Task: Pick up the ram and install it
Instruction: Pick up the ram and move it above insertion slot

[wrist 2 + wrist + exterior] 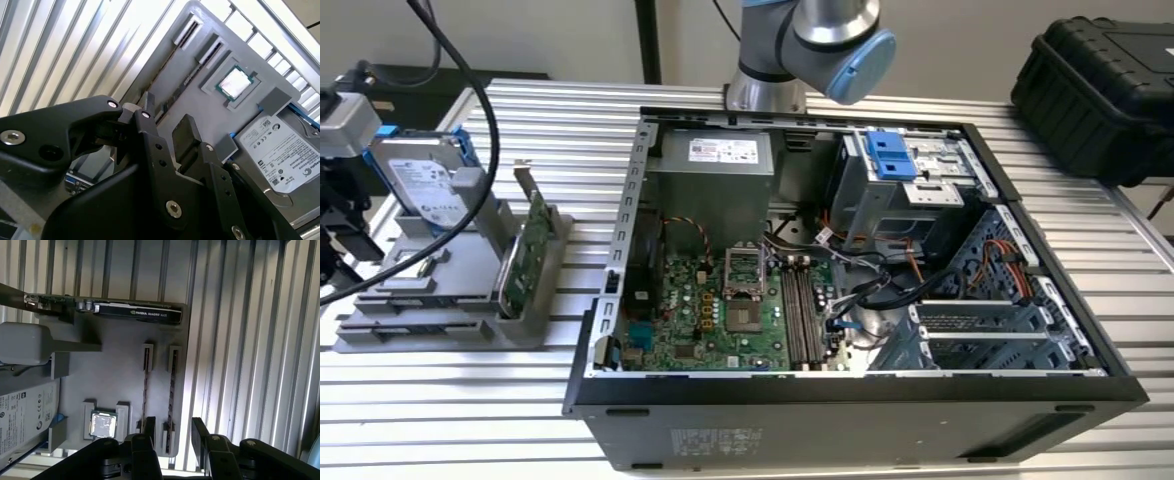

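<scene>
A: Ram, where and which way?
B: Ram [172, 390] stands on edge in the edge-side slot of the grey holder [115, 370]. Long axis runs along the desk [240, 340] slats, square to the graphics card [135, 311]. It shows as a thin dark strip; colour can't tell.
A: Hand?
B: Hand [174, 422] has its fingers apart, either side of the ram's end; contact can't tell. Second strip [145, 390] sits alongside, CPU [102, 424] and hard drive [25, 410] beyond.

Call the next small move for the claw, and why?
Probably ease straight toward the tray: the open claw hangs over it, fingers either side of one ram standing on edge in its slot, seemingly not touching it yet.
</scene>
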